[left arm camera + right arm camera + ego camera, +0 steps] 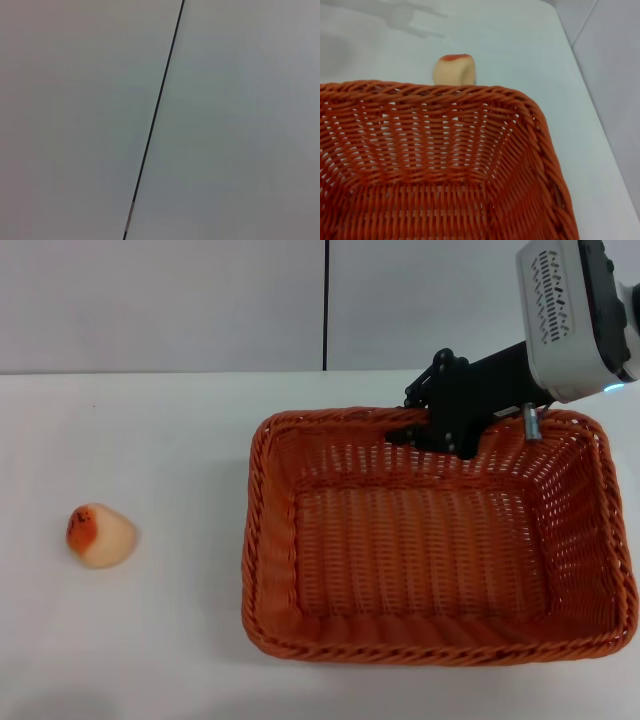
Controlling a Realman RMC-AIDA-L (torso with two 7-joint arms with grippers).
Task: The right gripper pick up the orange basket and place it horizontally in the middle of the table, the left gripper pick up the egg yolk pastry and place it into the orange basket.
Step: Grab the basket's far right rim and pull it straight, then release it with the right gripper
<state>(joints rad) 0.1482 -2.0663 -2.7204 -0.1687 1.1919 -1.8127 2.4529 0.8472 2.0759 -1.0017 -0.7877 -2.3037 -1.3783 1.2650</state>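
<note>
Orange basket [440,550]: head view, right-centre of frame, flat on the white table [150,640], long axis left to right. Right gripper [440,425] at its far rim, upper right; grip state cannot tell. Egg yolk pastry [100,535] left, well apart, browned end toward upper left.

Left wrist view: plain wall, dark seam.

Right wrist view: basket [440,165] fills lower frame; pastry [454,70] beyond its rim.

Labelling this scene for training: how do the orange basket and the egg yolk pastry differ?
The orange basket is large, rectangular, openwork weave; the egg yolk pastry is small, rounded, smooth. The basket is orange throughout; the pastry is cream with an orange-red patch. The right end effector is at the basket's far rim; the pastry lies alone. Both rest on the table.
</note>
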